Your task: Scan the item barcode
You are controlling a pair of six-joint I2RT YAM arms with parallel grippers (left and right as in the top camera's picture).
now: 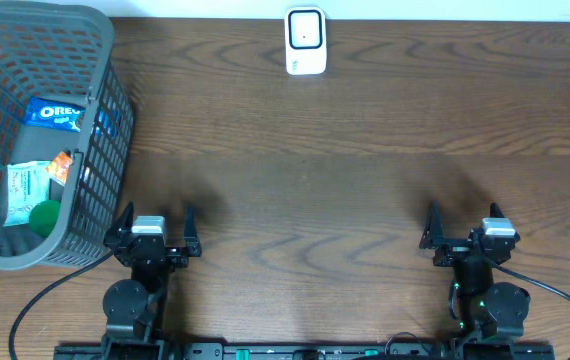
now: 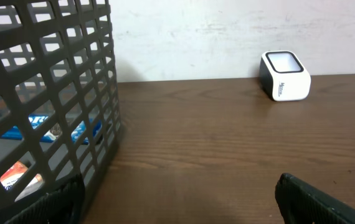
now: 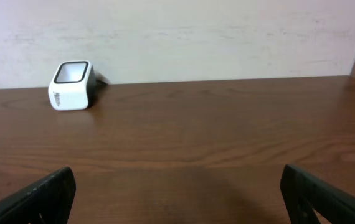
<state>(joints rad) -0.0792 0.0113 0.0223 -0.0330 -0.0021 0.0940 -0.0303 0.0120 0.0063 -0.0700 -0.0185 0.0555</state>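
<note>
The left end effector is raised above the near edge of the tabletop. Its jaws are spread wide with nothing between them, and its wrist view shows a dark finger at each bottom corner with bare wood in the gap. The right end effector sits level with it on the other side, likewise fully parted and empty, well apart from every object.

Just beside the left end effector, on its outer side, a grey mesh basket stands and reaches back to the far left corner. The items to scan all lie inside it. Nearest is a green round thing, perhaps a lid or a ball; the mesh hides too much to be sure. Touching it is a pale packet with an orange-red packet at its far corner. Farther back a blue Oreo packet lies against the basket's inner wall.

At the far edge, near the middle and close to the wall, the white barcode scanner stands upright, well apart from the basket.
</note>
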